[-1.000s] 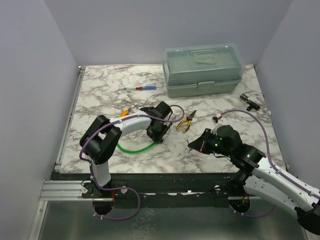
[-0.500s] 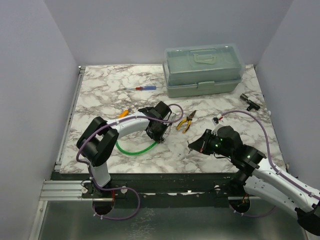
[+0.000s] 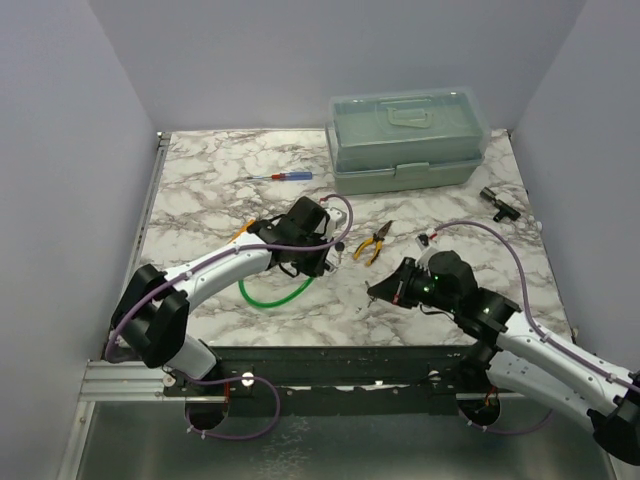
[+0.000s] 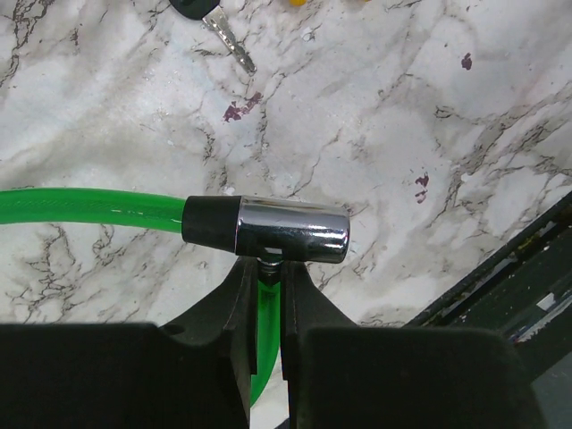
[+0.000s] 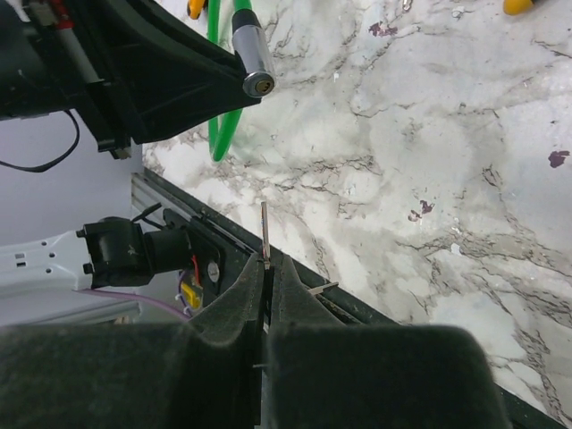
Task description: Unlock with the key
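1. Within the last second the left arm stretched out and its elbow swung toward the near edge. Meanwhile the left pincer (image 4: 268,273) narrowed and clamped on the lock (image 4: 290,231), a chrome barrel on the end of a green cable (image 4: 89,210).
2. The right arm crept a little to the left, toward that barrel.
3. By my reading, this meant the lock was now secured and presented. In the right wrist view its keyhole (image 5: 260,86) faced the right pincer, so insertion looked like the next step, though the two were well apart.
4. The left pincer was nearly closed, its fingers pinching the short neck under the barrel, where the cable ran down between them. The barrel seemed to be held clear of the desk (image 4: 429,89).
5. The right pincer (image 5: 265,268) was fully closed on the key (image 5: 264,228). Only the thin silver blade showed, edge-on, poking out past the fingertips; the head was hidden.
6. A second key (image 4: 228,40) lay flat on the desk beyond the barrel, untouched.
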Tool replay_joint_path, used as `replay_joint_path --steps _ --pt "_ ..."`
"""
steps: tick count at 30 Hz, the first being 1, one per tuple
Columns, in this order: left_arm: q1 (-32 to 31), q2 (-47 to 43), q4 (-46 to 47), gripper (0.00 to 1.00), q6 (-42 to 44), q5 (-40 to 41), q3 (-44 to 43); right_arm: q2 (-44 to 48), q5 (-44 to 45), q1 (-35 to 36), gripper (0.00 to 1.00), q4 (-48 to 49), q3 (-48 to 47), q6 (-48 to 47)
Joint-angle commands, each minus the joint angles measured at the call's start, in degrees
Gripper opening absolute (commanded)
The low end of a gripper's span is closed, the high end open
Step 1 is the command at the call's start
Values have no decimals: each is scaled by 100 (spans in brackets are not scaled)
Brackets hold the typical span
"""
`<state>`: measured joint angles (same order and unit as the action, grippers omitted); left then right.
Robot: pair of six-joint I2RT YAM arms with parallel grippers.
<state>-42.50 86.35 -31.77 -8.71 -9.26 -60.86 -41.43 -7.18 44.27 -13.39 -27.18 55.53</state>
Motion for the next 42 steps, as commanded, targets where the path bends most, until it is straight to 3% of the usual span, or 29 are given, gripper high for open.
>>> replay_joint_path --steps 1,8,17,42 --pt "-30 -423 251 0 -189 -152 95 -273 -297 28 0 477 -144 -1" --pt "-32 -1062 447 0 13 -348 317 -737 -1053 29 0 865 -568 -184" --pt "-46 -1621 621 0 126 -319 512 -1073 -1609 29 0 1865 -411 40" --pt "-176 -1736 698 0 206 -564 575 -2096 -1626 29 0 2463 -506 516"
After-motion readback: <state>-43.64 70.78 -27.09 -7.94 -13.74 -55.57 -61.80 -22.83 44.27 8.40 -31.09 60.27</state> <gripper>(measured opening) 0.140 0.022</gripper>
